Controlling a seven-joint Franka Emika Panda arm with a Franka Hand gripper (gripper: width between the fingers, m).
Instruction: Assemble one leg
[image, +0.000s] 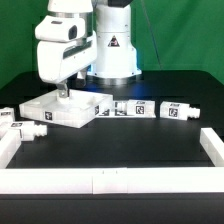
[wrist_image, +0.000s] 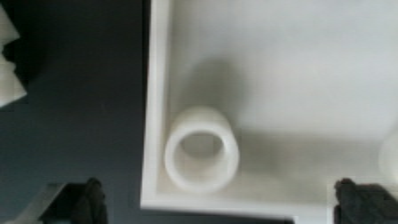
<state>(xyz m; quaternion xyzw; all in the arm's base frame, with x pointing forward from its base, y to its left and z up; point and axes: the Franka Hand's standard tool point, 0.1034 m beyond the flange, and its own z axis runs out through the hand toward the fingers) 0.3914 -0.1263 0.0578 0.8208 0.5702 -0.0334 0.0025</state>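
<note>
White plastic with black-and-white tags, one leg lies on its side on the dark table, just beside the panel at the exterior view's right. Another leg lies farther that way, and two more legs lie at the panel's other side, one cut off by the picture's edge. The gripper hangs over the panel, none of the legs in it. In the wrist view its fingertips stand wide apart with nothing between them but the panel's corner and a round socket. Whether the tips touch the panel cannot be told. A white shape at the wrist picture's edge is too cut off to name.
</note>
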